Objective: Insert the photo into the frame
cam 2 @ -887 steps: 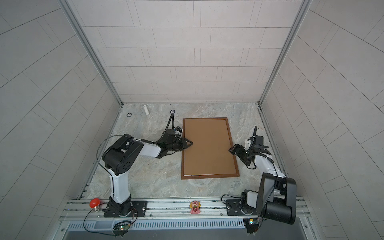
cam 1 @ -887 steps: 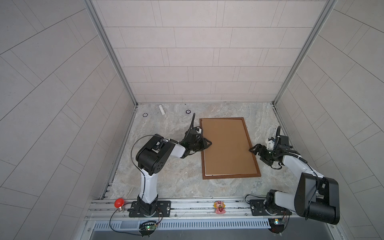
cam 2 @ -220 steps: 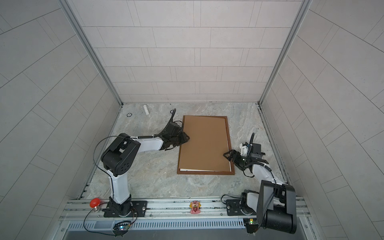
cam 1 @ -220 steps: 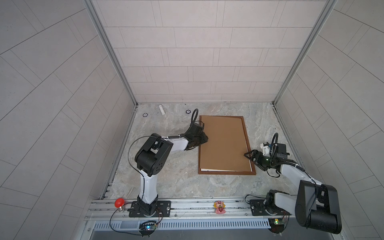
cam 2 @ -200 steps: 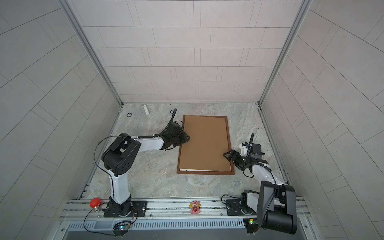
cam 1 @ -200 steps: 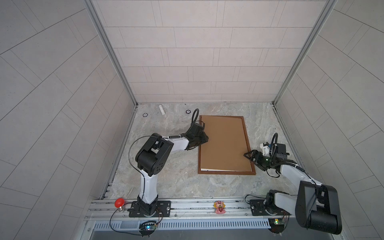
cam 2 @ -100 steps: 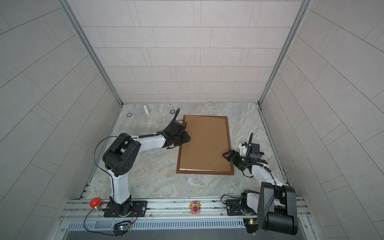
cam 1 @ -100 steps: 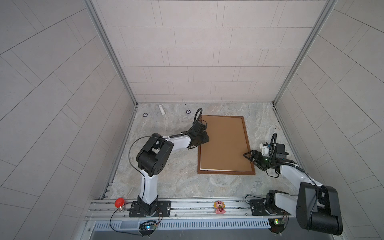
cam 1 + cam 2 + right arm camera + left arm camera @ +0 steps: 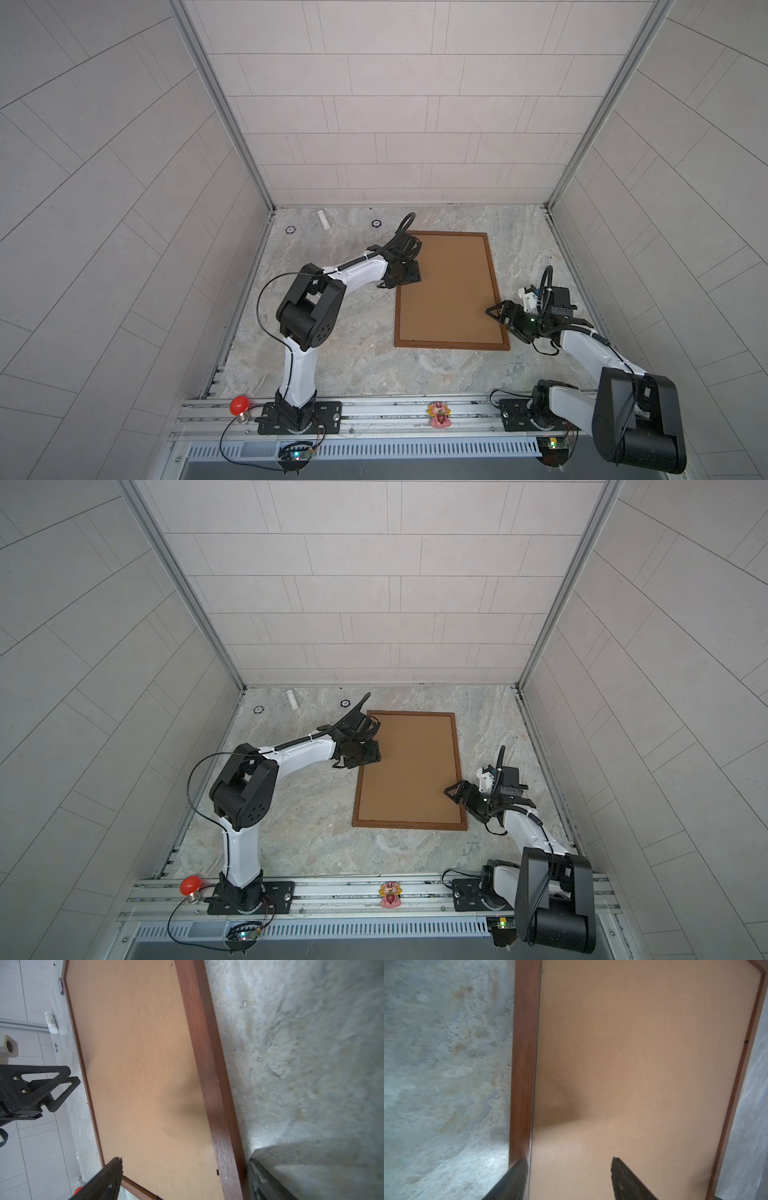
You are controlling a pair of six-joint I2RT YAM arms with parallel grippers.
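The frame is dark red-brown with wood grain, the backing board plain light brown, the table marbled grey-beige.

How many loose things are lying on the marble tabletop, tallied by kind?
Wooden frame: 1
Brown backing board, lying in the frame: 1
White tube: 1
Small round discs: 2
Total: 5

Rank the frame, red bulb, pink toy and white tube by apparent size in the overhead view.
1. frame
2. pink toy and red bulb, too alike to rank
3. white tube, smallest, though farthest away
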